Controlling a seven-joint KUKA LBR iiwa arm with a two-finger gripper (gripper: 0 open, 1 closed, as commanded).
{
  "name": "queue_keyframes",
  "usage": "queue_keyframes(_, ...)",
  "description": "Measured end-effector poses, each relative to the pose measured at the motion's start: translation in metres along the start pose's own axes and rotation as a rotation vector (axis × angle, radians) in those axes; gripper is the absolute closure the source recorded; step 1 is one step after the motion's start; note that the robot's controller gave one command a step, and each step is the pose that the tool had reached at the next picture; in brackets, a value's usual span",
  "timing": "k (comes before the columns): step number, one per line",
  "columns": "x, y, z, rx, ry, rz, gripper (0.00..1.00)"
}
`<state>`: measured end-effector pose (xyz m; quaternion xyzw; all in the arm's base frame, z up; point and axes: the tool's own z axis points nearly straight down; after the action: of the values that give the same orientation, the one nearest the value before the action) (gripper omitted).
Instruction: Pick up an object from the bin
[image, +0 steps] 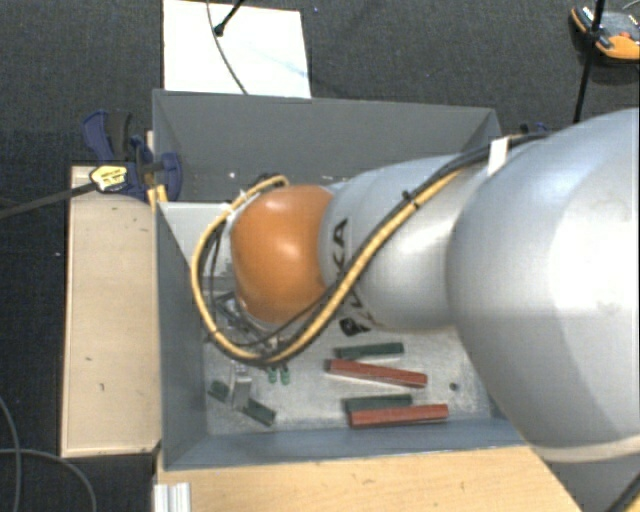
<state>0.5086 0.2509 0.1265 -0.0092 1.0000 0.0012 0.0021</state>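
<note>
Claw: under your arm's orange cover, low over the bin floor's left side. You cannot tell whether it is apart or together.

Nearest, just below it: one dark green bar, its middle hidden by the claw.

Rightward, lying flat: red-brown bars, dark green bars.

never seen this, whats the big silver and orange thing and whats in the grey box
The silver shape is a robot arm, reaching in from the right; the camera looks down from above. The orange dome and looped cables belong to its wrist. Its pincer sits beneath them, mostly hidden, so I cannot tell whether it holds anything. The grey box is a metal bin. On its floor lie two red-brown bars, two dark green bars and, nearest the pincer, a third dark green bar.
</note>
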Motion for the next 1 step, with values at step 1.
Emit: queue_keyframes(1,0.0199,0.0005,0.0145,0.003,0.007,-0.017,0.0)
